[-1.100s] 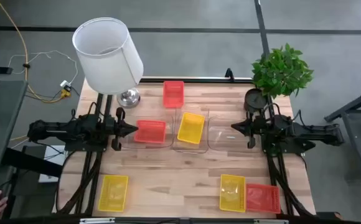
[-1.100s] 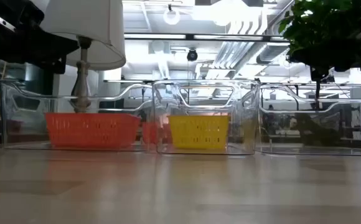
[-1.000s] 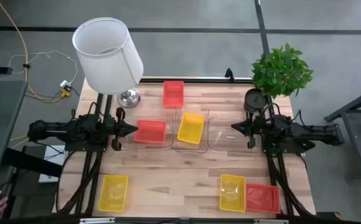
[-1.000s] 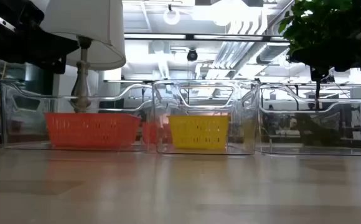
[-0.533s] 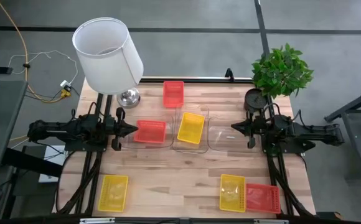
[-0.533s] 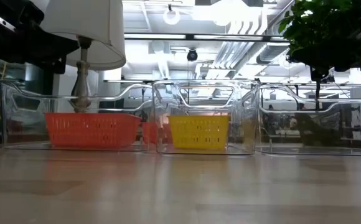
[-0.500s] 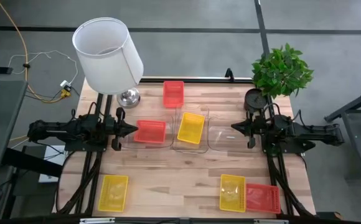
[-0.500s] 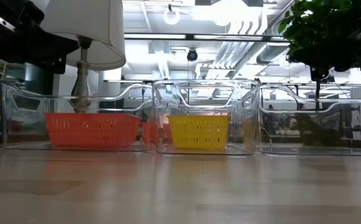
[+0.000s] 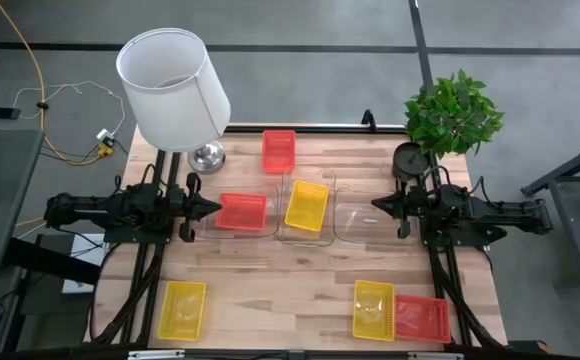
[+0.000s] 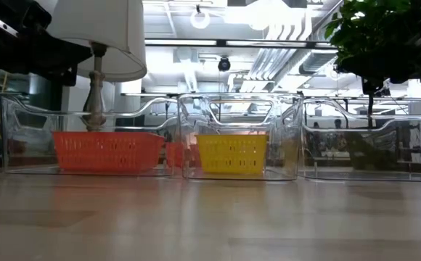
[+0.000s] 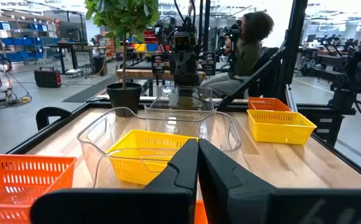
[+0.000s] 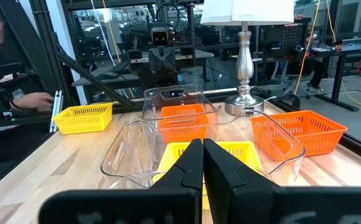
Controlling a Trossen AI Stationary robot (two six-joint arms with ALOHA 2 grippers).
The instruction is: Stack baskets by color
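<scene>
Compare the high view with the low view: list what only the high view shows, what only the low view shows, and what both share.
Only the high view: a yellow basket at the near left; a yellow and red basket pair at the near right; a red basket at the far edge.
Only the low view: the room's ceiling lights behind the table.
Both: three clear bins in a row, a red basket in the left bin, a yellow basket in the middle bin, the lamp, the plant, and the left claw and right claw, both shut at the table's sides.
</scene>
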